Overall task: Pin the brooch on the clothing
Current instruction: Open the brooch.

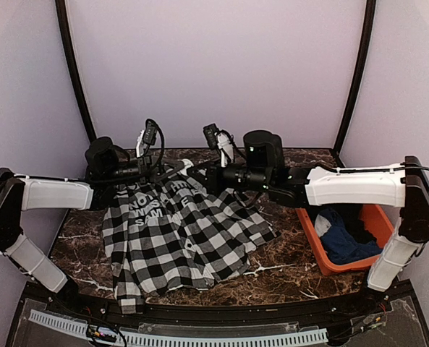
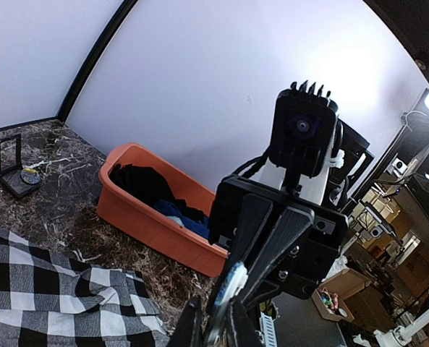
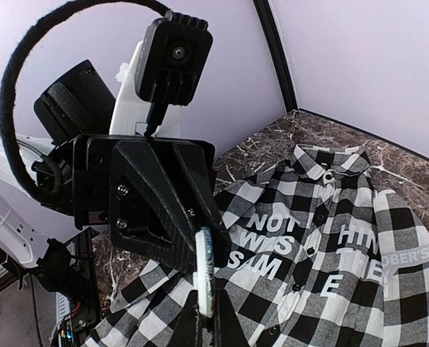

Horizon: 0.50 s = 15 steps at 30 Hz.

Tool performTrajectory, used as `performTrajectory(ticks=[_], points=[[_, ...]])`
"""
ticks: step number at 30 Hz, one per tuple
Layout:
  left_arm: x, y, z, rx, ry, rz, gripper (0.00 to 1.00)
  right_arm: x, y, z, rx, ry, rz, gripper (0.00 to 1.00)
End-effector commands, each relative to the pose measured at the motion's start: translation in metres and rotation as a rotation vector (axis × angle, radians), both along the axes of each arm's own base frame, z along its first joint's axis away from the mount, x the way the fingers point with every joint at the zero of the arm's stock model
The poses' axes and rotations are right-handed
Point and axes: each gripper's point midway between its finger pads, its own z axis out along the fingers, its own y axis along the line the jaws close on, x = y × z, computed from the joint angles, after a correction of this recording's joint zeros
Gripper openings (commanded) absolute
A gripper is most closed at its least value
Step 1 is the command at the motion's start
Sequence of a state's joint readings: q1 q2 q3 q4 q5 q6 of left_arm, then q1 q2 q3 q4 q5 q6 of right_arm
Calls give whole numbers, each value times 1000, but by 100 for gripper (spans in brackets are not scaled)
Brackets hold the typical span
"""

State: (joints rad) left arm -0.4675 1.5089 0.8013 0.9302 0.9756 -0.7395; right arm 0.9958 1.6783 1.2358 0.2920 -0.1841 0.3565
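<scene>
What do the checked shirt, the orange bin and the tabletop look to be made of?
Checked shirt: soft woven cloth, likely flannel, matt; it lies rumpled in folds.
Orange bin: probably moulded plastic; smooth one-piece walls, slight sheen.
Tabletop: dark marble look with white veins; real stone or printed laminate cannot be told.

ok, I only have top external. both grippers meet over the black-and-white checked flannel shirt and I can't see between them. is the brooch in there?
Observer: Yes. Right wrist view shows a thin round whitish brooch edge-on in the right gripper, between its fingers.
Operator: left one on it too?
Observer: Looks so. In the left wrist view the left gripper is closed on that disc from the opposite end.
Operator: shirt front or back up?
Observer: Front. The black-and-white checked flannel shirt shows its collar and a buttoned placket, both too hidden in your view.
</scene>
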Motion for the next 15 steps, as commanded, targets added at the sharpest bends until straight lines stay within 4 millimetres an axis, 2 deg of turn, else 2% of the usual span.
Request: performTrajectory(ticks=[1,4,7,11,15], points=[[-3,-2,-1,-2,48,-14,1,4,7,15,2,-55,-19,0],[-11,-10,-1,-6,49,-65,2,9,6,8,-22,-54,-48,0],[-20,-13,4,-5,18,-104,18,11,5,7,-12,-39,-51,0],[-31,-10,16,-11,-52,-131,34,13,-1,10,44,20,-26,0],[-36,-8,23,-22,-81,-130,39,13,-6,8,51,28,-23,0]])
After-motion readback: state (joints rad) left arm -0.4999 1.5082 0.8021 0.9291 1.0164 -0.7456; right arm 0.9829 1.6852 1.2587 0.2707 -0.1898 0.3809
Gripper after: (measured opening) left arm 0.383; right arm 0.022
